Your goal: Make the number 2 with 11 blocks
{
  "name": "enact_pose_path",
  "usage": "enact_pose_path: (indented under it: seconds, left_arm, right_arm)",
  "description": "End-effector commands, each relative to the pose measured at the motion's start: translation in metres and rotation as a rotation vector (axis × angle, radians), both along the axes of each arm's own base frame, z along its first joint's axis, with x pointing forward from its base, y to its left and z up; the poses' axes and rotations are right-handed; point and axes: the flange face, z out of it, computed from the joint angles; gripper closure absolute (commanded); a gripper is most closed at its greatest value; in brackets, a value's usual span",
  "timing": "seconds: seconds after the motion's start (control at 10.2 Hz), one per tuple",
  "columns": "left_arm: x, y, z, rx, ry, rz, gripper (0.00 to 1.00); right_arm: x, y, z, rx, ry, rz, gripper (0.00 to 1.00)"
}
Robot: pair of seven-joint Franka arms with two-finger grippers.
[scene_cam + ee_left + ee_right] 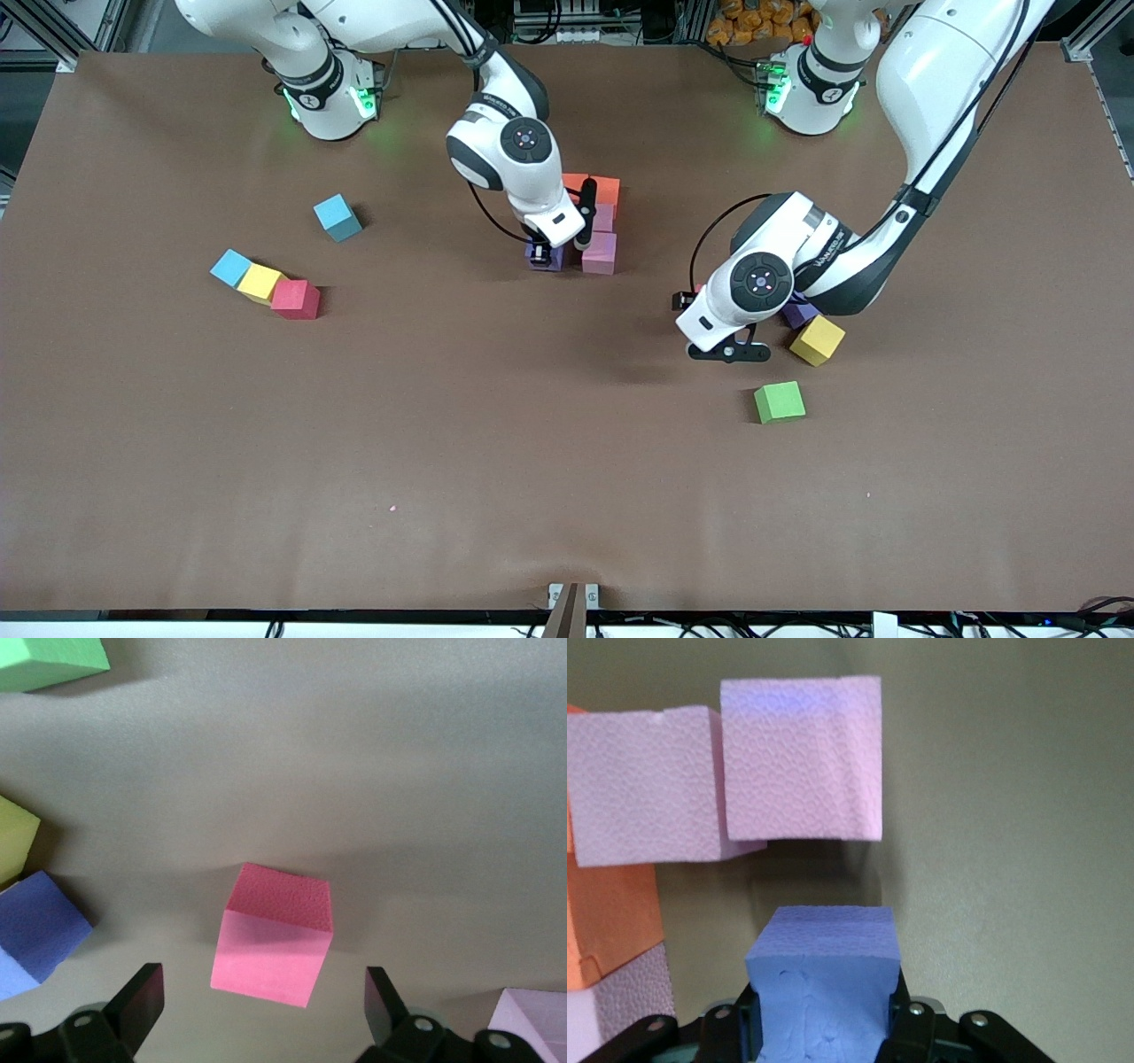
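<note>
Purple block point(824, 983) clamped between right jaws

Brown table point(443, 461) (matte), evenly lit

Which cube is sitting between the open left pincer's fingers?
The pink cube, alone on the table under the left pincer; the purple, yellow and green cubes lie off to the side.

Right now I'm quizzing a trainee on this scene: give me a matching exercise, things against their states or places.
Things:
1. left gripper
2. right gripper
3. green block
4. red block

States or places:
A. touching a yellow block
B. shut on the purple block
C. open over a pink block
D. alone, nearest the front camera

Pairs: 1-C, 2-B, 3-D, 4-A
</note>
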Motion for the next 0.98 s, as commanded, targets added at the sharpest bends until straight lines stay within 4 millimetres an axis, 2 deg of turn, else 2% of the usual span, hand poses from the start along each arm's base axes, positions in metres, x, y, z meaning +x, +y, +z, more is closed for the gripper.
enact_pose_path:
  seconds: [0.0, 0.2, 0.29, 0.88]
  left_arm:
    - [-0.005, 0.002, -0.004, 0.009, -0.028, -0.042, 0.00]
    - [-0.006, 0.002, -0.013, 0.001, -0.020, -0.044, 0.00]
    - [-0.006, 0.002, -0.017, 0.008, -0.020, -0.052, 0.00]
    - [-0.009, 0.003, -0.026, 0.016, -0.013, -0.090, 0.00]
  right_arm:
    - [0.002, 0.018, -0.006, 0.009, -0.003, -0.020, 0.60]
    - [0.007, 0.019, -0.003, 0.013, -0.011, -0.030, 0.60]
    - [0.004, 0.023, -0.006, 0.011, -0.009, -0.020, 0.60]
    - [0.002, 0.028, -0.011, 0.013, -0.004, -0.018, 0.60]
